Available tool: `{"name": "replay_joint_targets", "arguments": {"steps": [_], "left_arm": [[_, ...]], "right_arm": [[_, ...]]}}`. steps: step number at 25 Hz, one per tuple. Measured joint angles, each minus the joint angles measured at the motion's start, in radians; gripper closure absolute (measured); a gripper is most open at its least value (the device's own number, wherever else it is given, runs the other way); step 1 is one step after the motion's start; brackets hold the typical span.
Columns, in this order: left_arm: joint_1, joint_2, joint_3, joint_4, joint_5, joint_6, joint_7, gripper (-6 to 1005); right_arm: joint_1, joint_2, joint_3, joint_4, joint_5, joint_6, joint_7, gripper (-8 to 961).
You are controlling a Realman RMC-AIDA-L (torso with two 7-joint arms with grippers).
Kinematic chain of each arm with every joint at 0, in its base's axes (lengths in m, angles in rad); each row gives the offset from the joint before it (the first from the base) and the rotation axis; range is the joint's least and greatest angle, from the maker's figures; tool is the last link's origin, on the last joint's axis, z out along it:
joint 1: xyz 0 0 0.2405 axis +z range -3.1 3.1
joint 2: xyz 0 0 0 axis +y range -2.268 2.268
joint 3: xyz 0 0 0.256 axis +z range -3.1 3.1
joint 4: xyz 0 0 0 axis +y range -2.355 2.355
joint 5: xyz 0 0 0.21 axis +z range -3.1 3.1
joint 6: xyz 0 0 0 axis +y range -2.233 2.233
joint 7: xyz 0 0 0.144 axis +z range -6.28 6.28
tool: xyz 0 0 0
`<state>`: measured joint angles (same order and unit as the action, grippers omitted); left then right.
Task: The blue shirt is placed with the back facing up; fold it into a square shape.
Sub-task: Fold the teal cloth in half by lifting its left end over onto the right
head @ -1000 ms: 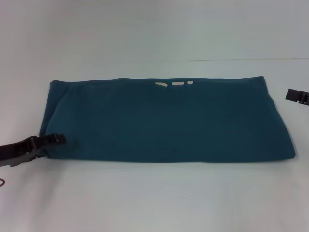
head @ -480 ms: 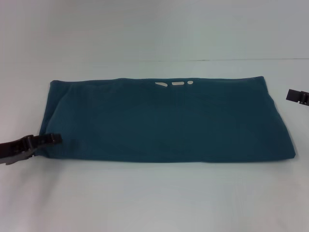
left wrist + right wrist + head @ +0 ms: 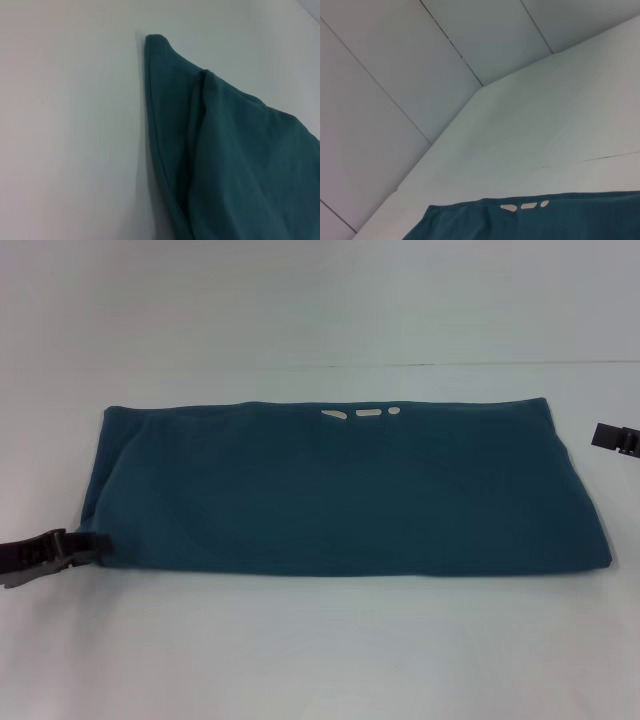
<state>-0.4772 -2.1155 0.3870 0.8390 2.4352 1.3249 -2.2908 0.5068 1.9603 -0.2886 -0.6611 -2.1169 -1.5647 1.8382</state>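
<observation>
We judge the dark teal-blue soft knit shirt point(image 3: 340, 485) light and floppy; we would take its lower-left corner, where the left gripper point(image 3: 95, 543) sits, jaw opening unclear.

The right gripper point(image 3: 612, 438) waits at the frame's right edge, its opening also unclear.

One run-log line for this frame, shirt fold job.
blue shirt: flat, folded into wide band | left gripper: at shirt's near-left corner, closing | right gripper: idle off right edge | square: not yet

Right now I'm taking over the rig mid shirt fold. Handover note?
Left hand: at the near left corner of the blue shirt, low by the table; grip state unclear.
Right hand: off the shirt's right edge, apart from it; only its tip shows.
Shirt: flat on the table as a wide band, already folded once lengthwise.
Left to do: fold the ends over so the band becomes a square.
</observation>
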Motion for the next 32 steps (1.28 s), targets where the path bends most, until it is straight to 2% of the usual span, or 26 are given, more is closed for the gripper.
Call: {"name": "replay_joint_targets", "arguments": {"steps": [2,13,16,32], "left_arm": [[0.001,0.0,0.0,0.001,0.001,-0.002,0.0,385],[-0.002,0.002,-0.001,0.004,0.024,-0.021,-0.001,864],[-0.001,0.005,-0.006,0.009,0.025,-0.022,0.002,936],[0.024,0.015,-0.014,0.041,0.025,-0.009,0.012,932]], "right_arm": [[0.001,0.0,0.0,0.0,0.0,0.0,0.0,46],[0.003,-0.001,-0.002,0.0,0.0,0.0,0.0,48],[0.003,-0.001,-0.003,0.0,0.0,0.0,-0.001,49],[0.007,0.018,-0.007,0.0,0.0,0.011,-0.014,51]]}}
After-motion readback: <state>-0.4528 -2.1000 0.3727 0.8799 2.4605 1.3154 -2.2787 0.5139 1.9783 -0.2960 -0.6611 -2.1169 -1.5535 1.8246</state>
